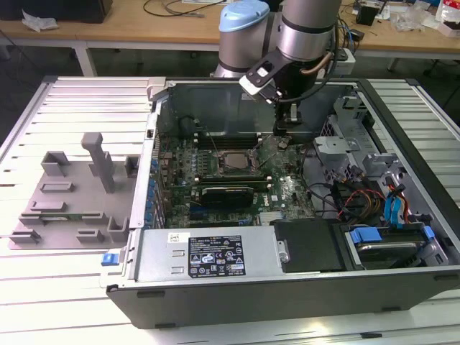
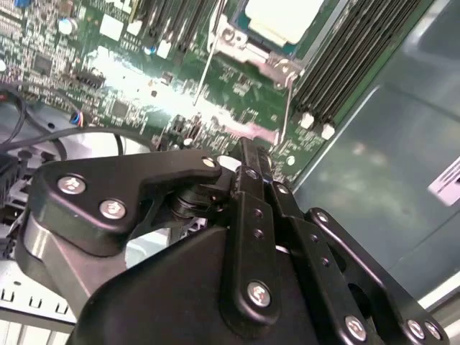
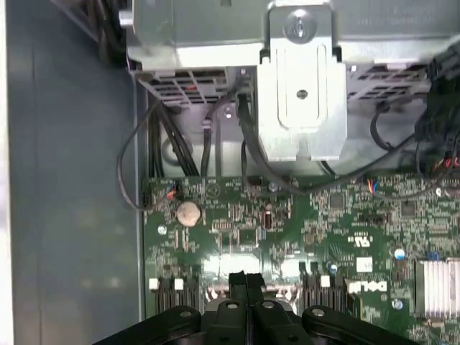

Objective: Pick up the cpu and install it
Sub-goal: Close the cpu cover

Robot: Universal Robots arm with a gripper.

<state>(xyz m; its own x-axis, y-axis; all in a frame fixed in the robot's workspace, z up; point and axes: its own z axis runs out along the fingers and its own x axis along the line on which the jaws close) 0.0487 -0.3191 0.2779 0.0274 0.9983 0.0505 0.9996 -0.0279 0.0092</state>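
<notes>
The cpu [image 1: 231, 160] lies flat in the motherboard socket inside the open computer case [image 1: 402, 287], its silver-white top [image 2: 284, 16] framed by the metal socket bracket [image 2: 248, 50]. My gripper [image 1: 286, 135] hangs over the green board just to the exterior view's right of the socket, apart from the cpu. In both wrist views the two black fingers [image 2: 248, 154] are pressed together with nothing between them, and the tips [image 3: 246, 279] point at the board near the memory slots [image 2: 345, 65].
Grey plastic fixture blocks [image 1: 72, 194] stand on the slatted table at the exterior view's left. The power supply [image 1: 208, 255] lines the near case wall. A drive cage with blue cables [image 1: 392, 215] fills the right. A metal bracket [image 3: 302, 79] and black cables [image 3: 165, 144] sit past the board's edge.
</notes>
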